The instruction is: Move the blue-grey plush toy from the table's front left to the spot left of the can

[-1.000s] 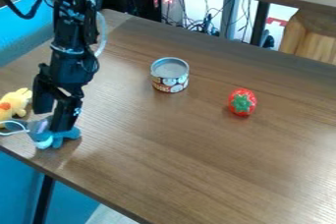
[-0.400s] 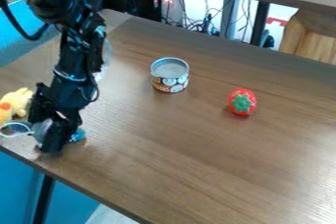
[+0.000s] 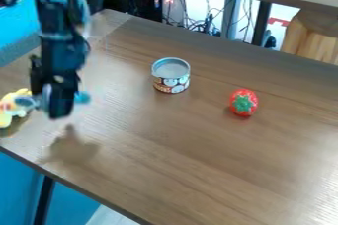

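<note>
Brown bench [image 3: 198, 145], cables [image 3: 196, 24] behind. The gripper [image 3: 55, 106], gripping the blue toy [image 3: 82, 97], has lifted it near the yellow toy [image 3: 11, 109]; can [image 3: 171, 77] and strawberry [image 3: 243, 102] unmoved.

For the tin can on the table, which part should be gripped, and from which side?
Probably best from straight above, clasping the can across its round side wall just under the rim: it stands upright, flat end up, and the strawberry sits well apart.
</note>
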Robot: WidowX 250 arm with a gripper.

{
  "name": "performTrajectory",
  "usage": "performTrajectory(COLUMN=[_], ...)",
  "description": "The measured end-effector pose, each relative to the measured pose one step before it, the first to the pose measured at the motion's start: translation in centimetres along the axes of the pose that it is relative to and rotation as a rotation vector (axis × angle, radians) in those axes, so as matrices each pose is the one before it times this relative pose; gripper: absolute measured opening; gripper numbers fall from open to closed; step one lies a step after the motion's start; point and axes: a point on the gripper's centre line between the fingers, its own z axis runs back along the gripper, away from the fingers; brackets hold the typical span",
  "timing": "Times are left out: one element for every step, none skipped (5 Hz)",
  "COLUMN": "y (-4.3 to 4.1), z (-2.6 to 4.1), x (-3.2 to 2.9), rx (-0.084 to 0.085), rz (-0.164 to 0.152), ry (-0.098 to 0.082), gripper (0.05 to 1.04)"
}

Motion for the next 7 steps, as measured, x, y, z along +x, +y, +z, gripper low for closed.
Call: performTrajectory(y=[4.166, 2.947, 1.982, 1.108, 0.551, -0.847, -0.185], z=[3.379, -0.513, -0.063, -0.477, -2.117, -1.486, -0.43], x=[1.971, 3.7, 3.812, 1.22, 0.361, 0.169, 0.448], rx=[-0.0225, 0.0061, 0.0458, 0.0634, 0.0428, 0.0003, -0.0414], rz=[0.0912, 0.0416, 0.0173, 0.0369, 0.0251, -0.0108, 0.014], ry=[-0.0792, -0.0228, -0.0936, -0.0631, 0.0189, 0.0522, 0.0426], gripper=[0.656, 0.656, 0.656, 0.656, 0.656, 0.655, 0.74])
